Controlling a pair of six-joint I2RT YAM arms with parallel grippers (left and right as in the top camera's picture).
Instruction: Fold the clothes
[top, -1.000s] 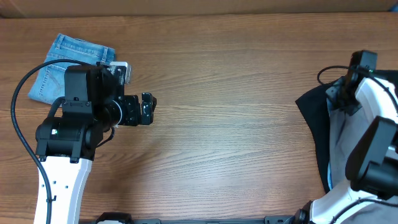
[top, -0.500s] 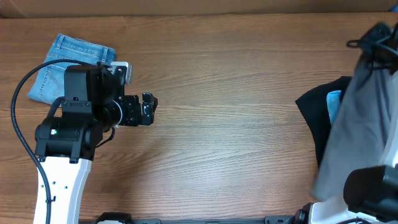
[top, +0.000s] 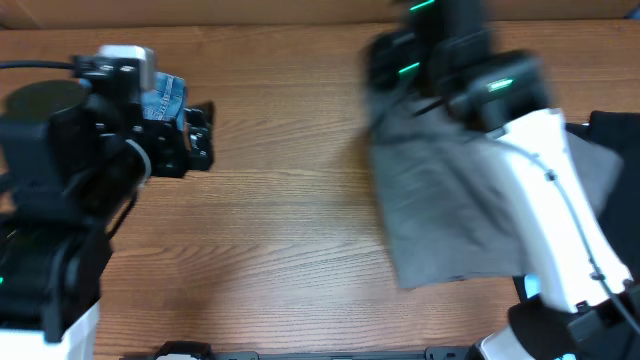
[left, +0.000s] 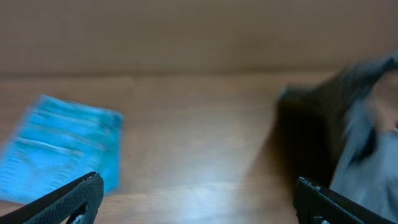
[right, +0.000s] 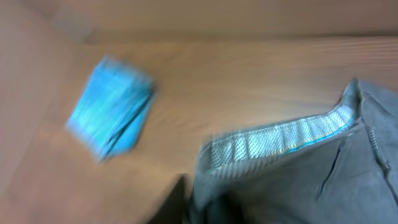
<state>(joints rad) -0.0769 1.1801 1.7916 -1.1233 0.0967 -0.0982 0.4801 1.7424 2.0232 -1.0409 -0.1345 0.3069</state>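
Overhead, left hand (top: 200, 140): fingers apart, empty, near the worktop's (top: 280, 240) far left corner.
Overhead, denim shorts (top: 165, 98): at that corner, partly hidden by the left arm.
Overhead, grey shorts (top: 450, 215): hanging from the right hand, just right of centre.
Overhead, right hand (top: 395, 65): blurred at the shorts' far end, holding them.
Left wrist: fingertips (left: 93, 183) wide apart, denim beyond.
Right wrist: grey waistband close up, fingertips a dark blur at the bottom edge.
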